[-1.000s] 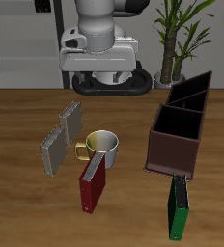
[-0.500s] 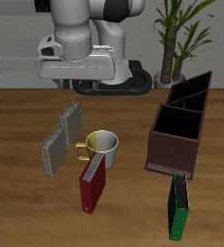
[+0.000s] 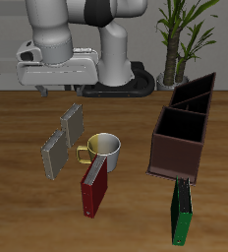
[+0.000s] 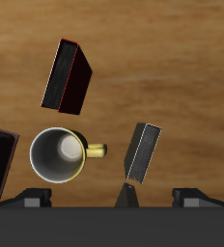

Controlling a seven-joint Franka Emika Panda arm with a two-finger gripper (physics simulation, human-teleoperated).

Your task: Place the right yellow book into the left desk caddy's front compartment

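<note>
Two grey-tan yellow books stand upright beside the mug. The right yellow book [image 3: 54, 155] is the one nearer the table's front edge; it also shows in the wrist view [image 4: 141, 151]. The other yellow book [image 3: 73, 125] stands just behind it. The left desk caddy [image 3: 184, 129] is a long dark box with dividers at the other side of the mug. My gripper [image 3: 60, 90] hangs high above and behind the two books, open and empty; in the wrist view [image 4: 124, 198] its fingers are wide apart.
A white mug [image 3: 104, 148] with a yellow handle stands between the books and the caddy. A dark red book [image 3: 94, 188] stands in front of the mug. A green book [image 3: 183, 211] stands in front of the caddy. A potted plant [image 3: 175, 49] stands at the back.
The arm has swung sideways, from behind the mug to behind and above the two yellow books. Nothing on the table has moved.
</note>
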